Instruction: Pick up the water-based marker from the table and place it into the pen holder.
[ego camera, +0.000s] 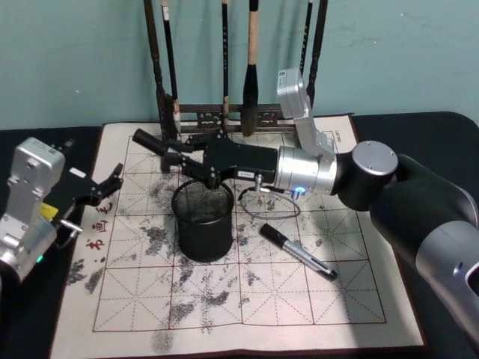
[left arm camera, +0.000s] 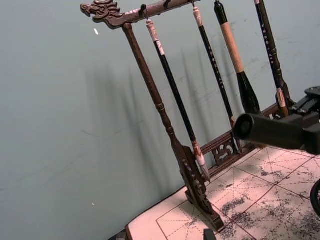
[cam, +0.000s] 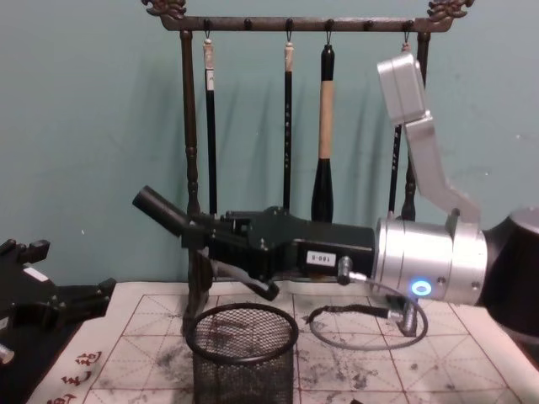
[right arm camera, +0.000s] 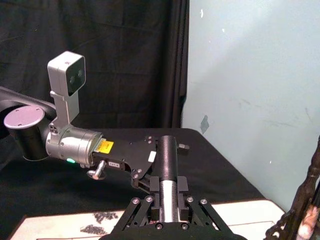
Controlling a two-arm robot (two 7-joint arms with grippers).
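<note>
Risk register, as I read it from the remote station:

1. Table (ego camera: pixel 441 127), black, carrying an ink-spattered practice mat (ego camera: pixel 314 314). Anything dropped on the mat may roll.
2. Brush rack (cam: pixel 192 126), tall dark wood, just behind the work. I judge that a wide swing of the arm could knock the hanging brushes.
3. Right hand (ego camera: pixel 176 158), clenched on the water-based marker and hovering over the pen holder. A cable loop (cam: pixel 354 328) sags from its wrist near the rim and might snag if I go lower.
4. Left hand (ego camera: pixel 112 187), fingers spread and empty, parked at the mat's left edge. The marker's free end points its way, so I would keep the two apart.
5. Pen holder (ego camera: pixel 203 224), black mesh, upright and empty, directly below the right hand.
6. Water-based marker (ego camera: pixel 150 142), held tilted closer to level than upright, with its free end past the holder's left rim. Let go like this, I expect it to strike the rim or fall outside.
7. Second marker (ego camera: pixel 297 251), lying loose on the mat to the holder's right, well apart from both hands.
</note>
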